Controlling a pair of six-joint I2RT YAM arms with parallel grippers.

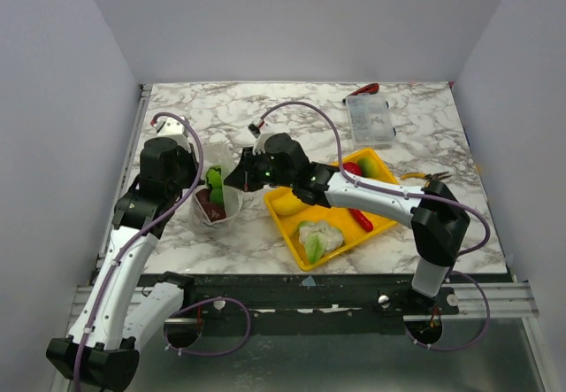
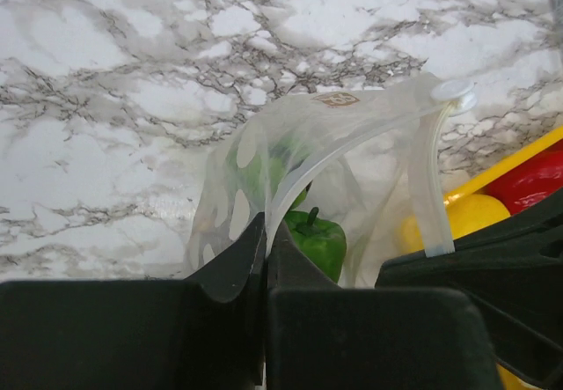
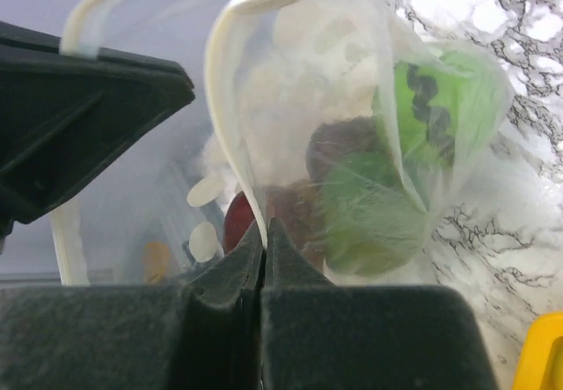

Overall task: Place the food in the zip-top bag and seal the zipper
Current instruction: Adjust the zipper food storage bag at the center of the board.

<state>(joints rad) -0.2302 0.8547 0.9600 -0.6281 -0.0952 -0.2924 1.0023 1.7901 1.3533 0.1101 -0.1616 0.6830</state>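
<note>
Left of the middle, the left tool (image 2: 266,231) is pinched tight on the zip-top bag (image 1: 217,204), which holds green food (image 1: 214,178). The right tool (image 3: 264,231) pinches the bag's other edge. Further right, a cauliflower (image 1: 320,237) lies in the yellow tray (image 1: 290,228).

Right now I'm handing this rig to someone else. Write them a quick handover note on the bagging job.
Left gripper: shut on one side of the zip-top bag mouth.
Right gripper: shut on the other side, so the mouth is held open between them.
Done: green pieces and a dark purple piece are inside the bag.
Left: the cauliflower, red pepper, yellow piece and a few more lie on the yellow tray. The zipper is unsealed.
</note>
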